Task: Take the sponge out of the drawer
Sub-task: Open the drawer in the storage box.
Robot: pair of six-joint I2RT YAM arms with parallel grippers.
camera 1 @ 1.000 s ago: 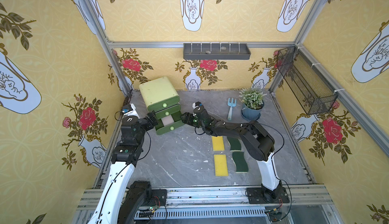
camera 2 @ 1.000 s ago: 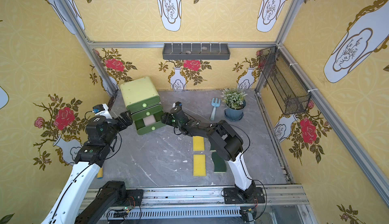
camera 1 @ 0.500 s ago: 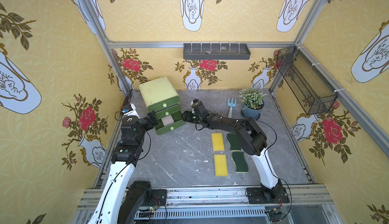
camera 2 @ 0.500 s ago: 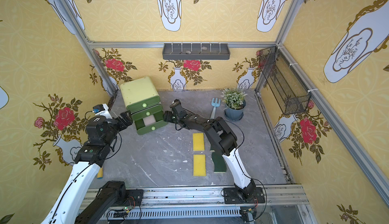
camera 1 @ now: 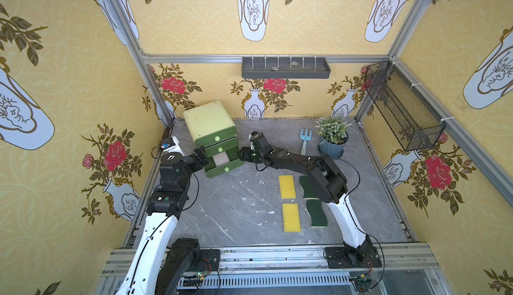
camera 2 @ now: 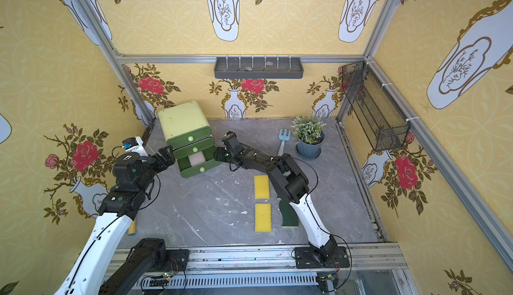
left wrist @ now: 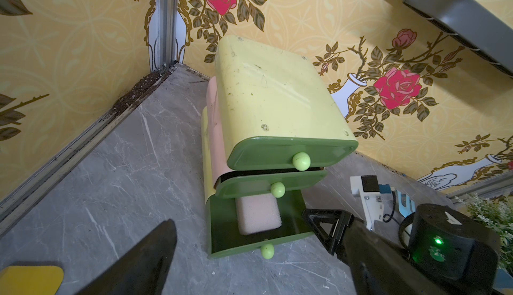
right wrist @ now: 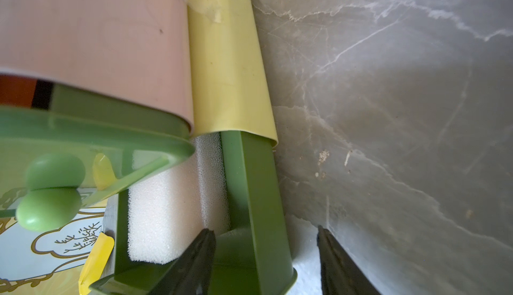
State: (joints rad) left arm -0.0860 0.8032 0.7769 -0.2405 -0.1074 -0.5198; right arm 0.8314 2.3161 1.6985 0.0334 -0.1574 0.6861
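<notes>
In both top views a pale-green plastic cabinet with three dark-green drawers [camera 1: 211, 124] stands at the far left corner of the grey marble-patterned desk [camera 1: 236, 210]. Its bottom drawer [camera 1: 226, 170] is pulled out, and the pale pink foam sponge [camera 1: 221, 158] lies inside it. The left gripper [camera 1: 201, 156] hangs spread wide and empty high up, well clear of the cabinet, idle. The right gripper [camera 1: 244, 155] reaches in low at the drawer's right side. Two yellow rectangular sponges [camera 1: 286, 186] and dark-green wavy scouring pads [camera 1: 316, 213] lie mid-desk, and patterned yellow wallpaper closes the cell. From the left wrist the sponge [left wrist: 258, 214] shows flat on the drawer floor, half under the middle drawer. From the right wrist the right gripper's fingers [right wrist: 194, 257] stand parted astride the drawer's side wall, one inside next to the sponge [right wrist: 163, 218], one outside over the desk, gripping nothing; I judge this placement fit for gripping the wall to pull the drawer further out.
</notes>
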